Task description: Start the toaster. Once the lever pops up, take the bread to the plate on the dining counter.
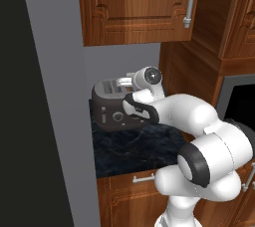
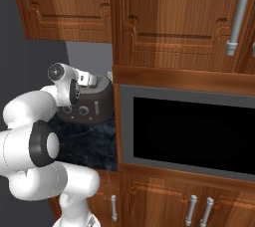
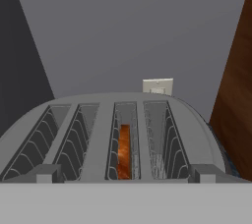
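The toaster (image 1: 115,105) is sitting far back on the counter (image 1: 134,149), walls crowding both sides; the bread (image 3: 124,150) is standing in its third slot; the gripper (image 1: 124,82) is hovering over it, fingers apart.

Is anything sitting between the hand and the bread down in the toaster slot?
Nothing visible does. In the hand view the bread sits low in the third slot from the left of the toaster, and the slot's opening above it is bare. The hand hovers open over the toaster's top, holding nothing.
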Tool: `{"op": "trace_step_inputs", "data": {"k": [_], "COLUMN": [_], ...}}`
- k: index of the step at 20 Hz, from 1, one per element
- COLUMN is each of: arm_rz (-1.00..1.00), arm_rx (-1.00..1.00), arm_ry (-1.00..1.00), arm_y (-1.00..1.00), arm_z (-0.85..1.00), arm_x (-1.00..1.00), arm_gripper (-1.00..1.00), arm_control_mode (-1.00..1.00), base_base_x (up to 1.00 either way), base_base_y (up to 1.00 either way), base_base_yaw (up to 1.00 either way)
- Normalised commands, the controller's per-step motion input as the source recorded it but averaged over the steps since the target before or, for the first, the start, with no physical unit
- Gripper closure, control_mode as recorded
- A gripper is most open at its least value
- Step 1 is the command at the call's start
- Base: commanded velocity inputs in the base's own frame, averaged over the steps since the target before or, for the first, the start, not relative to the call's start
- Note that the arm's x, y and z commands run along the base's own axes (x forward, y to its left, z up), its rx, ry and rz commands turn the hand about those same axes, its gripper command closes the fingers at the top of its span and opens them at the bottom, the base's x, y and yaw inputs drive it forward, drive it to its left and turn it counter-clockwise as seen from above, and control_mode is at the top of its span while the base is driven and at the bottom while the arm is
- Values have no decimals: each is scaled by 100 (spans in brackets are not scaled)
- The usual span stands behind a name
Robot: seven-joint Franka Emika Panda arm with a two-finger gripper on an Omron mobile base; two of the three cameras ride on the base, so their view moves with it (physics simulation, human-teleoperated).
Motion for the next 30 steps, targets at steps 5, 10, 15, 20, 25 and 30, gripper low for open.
{"op": "trace_step_inputs", "data": {"k": [5,10,15,20,25,30], "arm_rz": [0,0,0,0,0,0], "arm_rx": [0,0,0,0,0,0], "arm_ry": [0,0,0,0,0,0], "arm_y": [0,0,0,0,0,0], "arm_z": [0,0,0,0,0,0], "arm_x": [0,0,0,0,0,0], "arm_gripper": [-100,-100,-100,-100,-100,-100], "arm_control_mode": [-100,-100,-100,-100,-100,-100], "base_base_x": [0,0,0,0,0,0], "base_base_y": [0,0,0,0,0,0], "base_base_yaw": [0,0,0,0,0,0]}}
